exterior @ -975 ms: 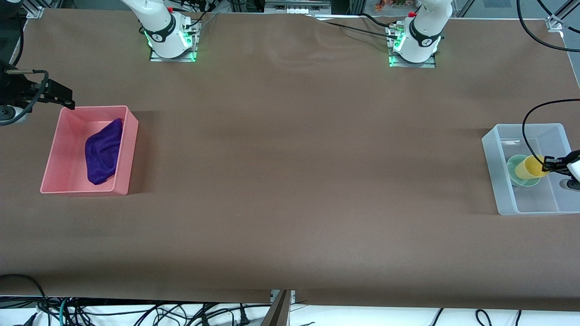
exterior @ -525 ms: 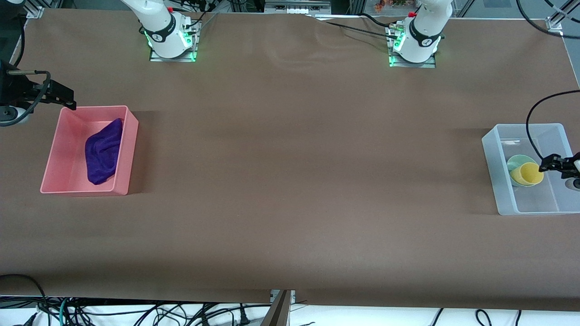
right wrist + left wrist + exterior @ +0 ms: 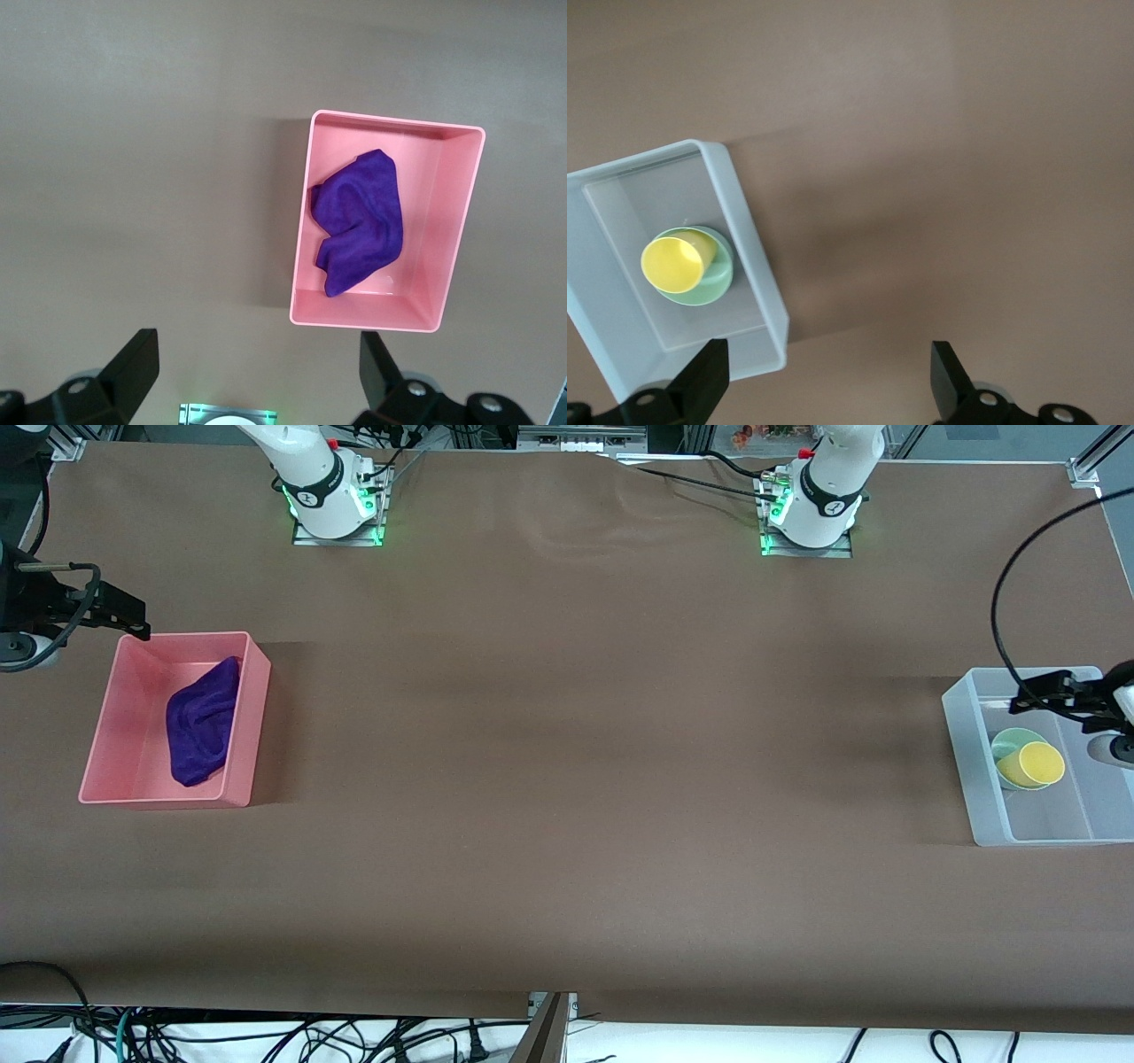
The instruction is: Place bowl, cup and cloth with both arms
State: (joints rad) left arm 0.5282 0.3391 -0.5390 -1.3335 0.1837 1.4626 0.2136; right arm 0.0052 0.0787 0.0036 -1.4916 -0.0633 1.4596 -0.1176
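Cup (image 3: 1038, 763) tipped in bowl (image 3: 1010, 744), clear bin (image 3: 983, 815). Cloth (image 3: 202, 722) in pink bin (image 3: 248, 717). Left gripper (image 3: 1032, 693) and right gripper (image 3: 128, 615) both spread wide, empty.

light: even, overhead | shadows: soft beside both bins | focus: sharp | glare: none

A translucent pale bin (image 3: 757, 274) sits on the brown table (image 3: 939, 159). Inside it the mint-green bowl (image 3: 713, 282) rests on the bin floor, close against one long wall. The yellow cup (image 3: 673, 264) lies in the bowl, apparently tipped on its side with its open mouth facing the camera. The left gripper (image 3: 828, 390) hangs over the bin's corner and bare tabletop, its two black fingers (image 3: 704, 381) spread wide with nothing between them.
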